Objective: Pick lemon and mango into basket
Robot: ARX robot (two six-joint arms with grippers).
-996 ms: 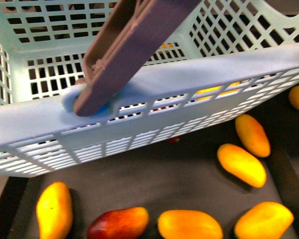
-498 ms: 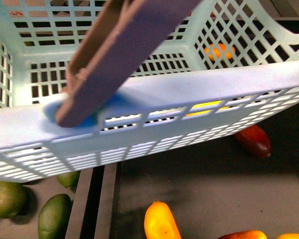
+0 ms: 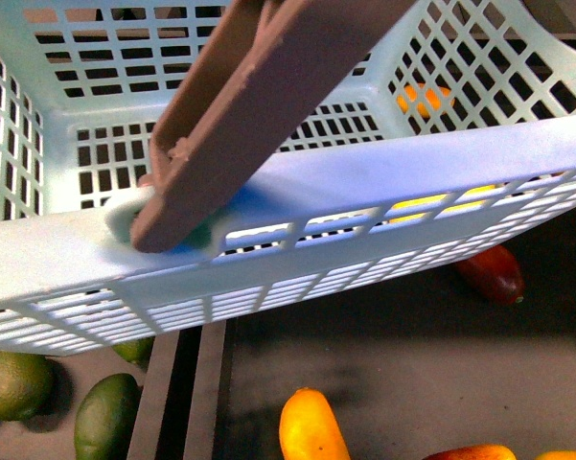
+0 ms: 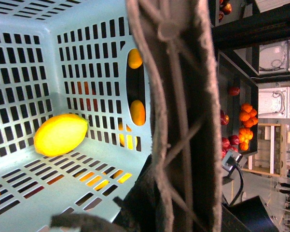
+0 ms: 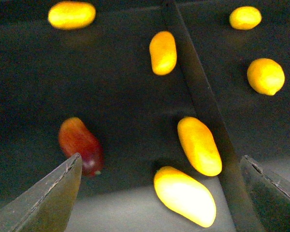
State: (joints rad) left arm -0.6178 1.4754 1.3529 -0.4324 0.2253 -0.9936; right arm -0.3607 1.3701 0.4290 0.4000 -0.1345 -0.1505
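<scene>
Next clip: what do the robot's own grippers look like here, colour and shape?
The right gripper has two dark grey, matte, wedge-shaped fingers with paler worn edges, tapering to blunt tips; no markings show. Of the left gripper only blurred black parts show, close to the camera, and their shape is unclear. The front view shows neither arm.

Over the last two seconds your basket (image 3: pixel 364 182) has travelled sideways over the bins: the yellow mangoes spread from 7 to 3 o'clock are gone. Under it now: green fruit (image 3: pixel 105 417) at 7, a divider (image 3: pixel 187 393) beside it, one yellow mango (image 3: pixel 311 426) at 6, a red mango (image 3: pixel 494 273) at 4. In the last half second the foot of the brown handle (image 3: pixel 259 105) nudged toward 3.
</scene>
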